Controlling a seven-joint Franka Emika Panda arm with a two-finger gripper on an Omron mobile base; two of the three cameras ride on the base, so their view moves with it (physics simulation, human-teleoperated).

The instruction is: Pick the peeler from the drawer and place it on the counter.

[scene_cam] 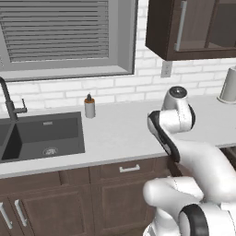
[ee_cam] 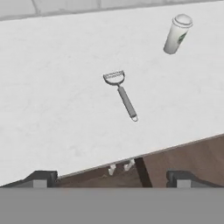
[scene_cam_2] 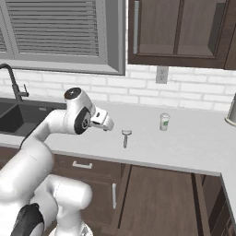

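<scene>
Peeler (ee_cam: 122, 93) on counter (ee_cam: 52, 109), beyond fingertips (ee_cam: 41, 178)

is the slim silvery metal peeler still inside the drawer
No: the slim silvery-grey metal peeler lies flat on the pale grey-white counter, apart from the white cup with a green band.

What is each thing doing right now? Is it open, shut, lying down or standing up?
peeler: lying flat on the counter, not held
cup: standing upright, lid on
gripper: jaws open, holding nothing
drawer: pulled open
soap bottle: upright beside the sink
</scene>
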